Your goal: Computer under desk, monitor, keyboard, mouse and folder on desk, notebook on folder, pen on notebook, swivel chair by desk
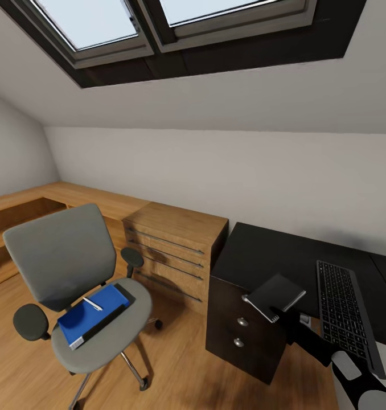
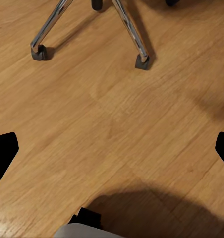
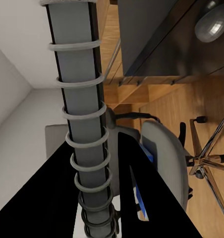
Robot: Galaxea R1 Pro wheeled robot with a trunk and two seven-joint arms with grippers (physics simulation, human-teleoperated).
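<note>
Right tool [image 1: 279, 315] grips a notebook [image 1: 274, 296] over the tabletop [image 1: 255, 256] edge. Left tool [image 2: 112, 158] hangs open above the floor [image 2: 117, 114]. Blue folder [image 1: 90, 319] lies on the chair [image 1: 73, 285].

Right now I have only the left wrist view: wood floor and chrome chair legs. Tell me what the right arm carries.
Observer: Its jaws are shut on a dark spiral-bound notebook, held at the glossy black desk's front edge.
Operator: Give me the folder's place.
Observer: The bright blue flat folder lies on the grey upholstered swivel chair's seat.
Operator: Report anything on it.
Observer: A white pen lies on top of it.
</note>
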